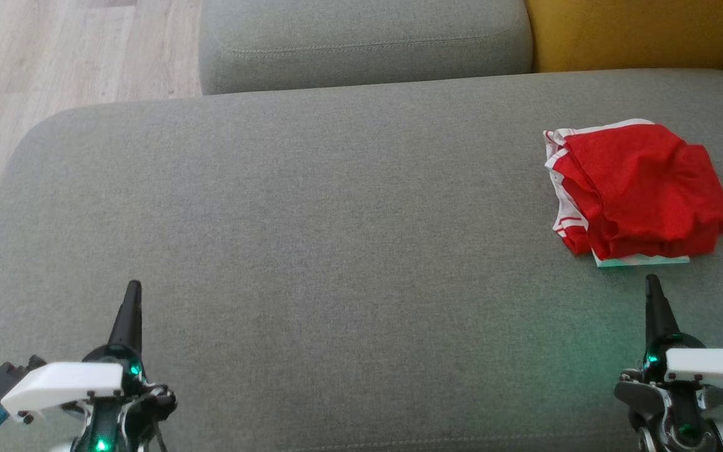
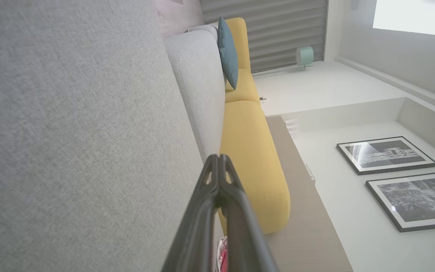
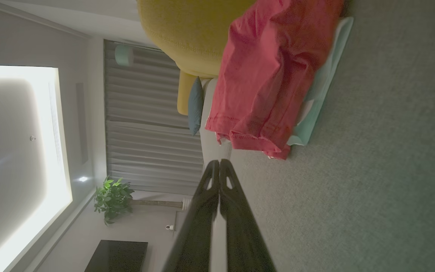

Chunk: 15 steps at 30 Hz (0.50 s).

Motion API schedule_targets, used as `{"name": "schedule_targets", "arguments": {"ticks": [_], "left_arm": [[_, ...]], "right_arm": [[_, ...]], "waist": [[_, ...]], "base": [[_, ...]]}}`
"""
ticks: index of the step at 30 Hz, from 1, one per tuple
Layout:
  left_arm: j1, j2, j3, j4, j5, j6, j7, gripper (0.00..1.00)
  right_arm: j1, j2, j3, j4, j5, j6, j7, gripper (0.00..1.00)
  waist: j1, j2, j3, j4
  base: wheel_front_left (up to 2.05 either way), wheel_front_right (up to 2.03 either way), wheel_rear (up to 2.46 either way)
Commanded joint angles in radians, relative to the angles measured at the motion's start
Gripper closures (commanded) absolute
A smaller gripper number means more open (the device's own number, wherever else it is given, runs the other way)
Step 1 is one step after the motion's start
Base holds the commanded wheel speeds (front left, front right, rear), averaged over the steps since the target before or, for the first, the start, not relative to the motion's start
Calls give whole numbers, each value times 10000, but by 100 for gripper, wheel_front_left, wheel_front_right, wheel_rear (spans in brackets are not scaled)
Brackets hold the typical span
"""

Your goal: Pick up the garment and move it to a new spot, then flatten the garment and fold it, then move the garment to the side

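The garment is red with white trim, folded into a rough square at the right end of the grey sofa seat, lying on a pale green sheet. My right gripper is shut and empty, its tips just in front of the garment's near edge. In the right wrist view the garment lies just beyond the shut right gripper. My left gripper is shut and empty at the lower left, far from the garment. The left wrist view shows the left gripper with its tips pressed together, and a sliver of the garment.
A grey back cushion and a yellow cushion stand behind the seat. Wooden floor lies beyond the seat's left end. A teal pillow leans on the yellow sofa farther along.
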Motion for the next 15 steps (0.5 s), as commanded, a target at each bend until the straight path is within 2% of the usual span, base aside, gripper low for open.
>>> {"name": "schedule_targets", "arguments": {"ticks": [1, 15], "left_arm": [[-549, 78, 416, -258, -280, -69, 123, 100], [-719, 83, 595, -181, -1572, -95, 508, 100]], "right_arm": [[-619, -196, 141, -427, 326, -5, 97, 100], [-680, -188, -91, -504, 1794, -5, 483, 100]], "waist": [[0, 0, 0, 3], [0, 0, -2, 28]], "base": [[0, 0, 0], [0, 0, 0]]}}
